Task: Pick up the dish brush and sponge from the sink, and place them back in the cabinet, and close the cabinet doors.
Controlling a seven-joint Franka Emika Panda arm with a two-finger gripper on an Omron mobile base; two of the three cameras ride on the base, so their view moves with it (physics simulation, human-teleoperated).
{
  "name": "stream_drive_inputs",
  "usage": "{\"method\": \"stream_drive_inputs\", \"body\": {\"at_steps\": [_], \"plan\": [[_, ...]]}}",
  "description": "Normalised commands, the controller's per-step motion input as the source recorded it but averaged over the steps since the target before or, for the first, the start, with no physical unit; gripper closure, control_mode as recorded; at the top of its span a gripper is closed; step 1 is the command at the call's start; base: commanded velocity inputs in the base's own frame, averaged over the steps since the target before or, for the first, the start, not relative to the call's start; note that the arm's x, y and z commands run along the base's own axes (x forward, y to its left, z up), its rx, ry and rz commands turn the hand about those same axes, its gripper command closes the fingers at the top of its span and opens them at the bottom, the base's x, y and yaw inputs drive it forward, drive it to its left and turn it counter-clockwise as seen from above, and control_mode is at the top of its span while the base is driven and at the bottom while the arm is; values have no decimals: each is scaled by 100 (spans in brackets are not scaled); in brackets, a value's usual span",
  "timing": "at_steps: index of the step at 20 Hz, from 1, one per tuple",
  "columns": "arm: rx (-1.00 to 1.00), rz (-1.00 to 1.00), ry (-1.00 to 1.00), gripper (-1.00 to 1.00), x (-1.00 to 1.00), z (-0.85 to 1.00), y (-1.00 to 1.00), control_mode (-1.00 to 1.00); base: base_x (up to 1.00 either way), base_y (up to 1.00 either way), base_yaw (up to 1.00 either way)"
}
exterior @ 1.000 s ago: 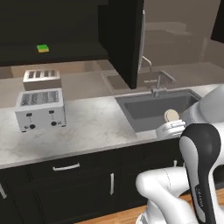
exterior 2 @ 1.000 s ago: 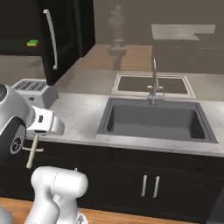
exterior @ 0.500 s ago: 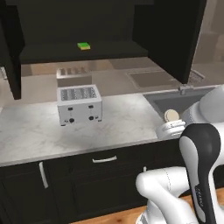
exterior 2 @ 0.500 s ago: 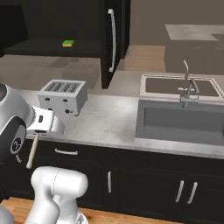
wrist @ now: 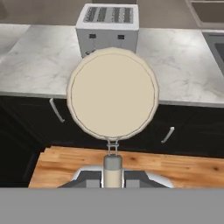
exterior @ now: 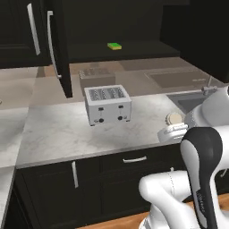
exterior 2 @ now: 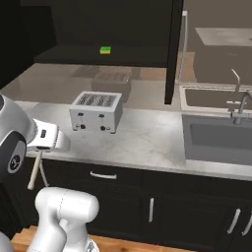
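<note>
Gripping the dish brush (wrist: 113,94) by its handle, pincer (wrist: 113,173) clenched, sponge (exterior: 114,46) on cabinet (exterior: 134,51) shelf.

**Brush head close to the hand camera, toaster behind it**

The round cream-white head of the dish brush (wrist: 113,94) takes the middle of the picture, and its pale handle goes down to the bottom edge, where the gripper (wrist: 113,174) is closed on it. Behind the head stands a silver toaster (wrist: 108,25) on a grey marble counter (wrist: 39,65). Under the counter are black base cabinets (wrist: 192,131) with short silver handles, and below them a wooden floor (wrist: 175,168). At the upper right a corner of the sink (wrist: 218,41) is visible.
</note>
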Motion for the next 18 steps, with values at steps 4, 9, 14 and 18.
{"method": "stream_drive_inputs", "body": {"at_steps": [4,9,14,18], "plan": [[0,0,0,100,0,0,0,100,41,15,0],[0,0,0,100,0,0,0,100,45,15,0],[0,0,0,100,0,0,0,100,45,14,0],[0,0,0,100,0,0,0,100,43,17,0]]}}
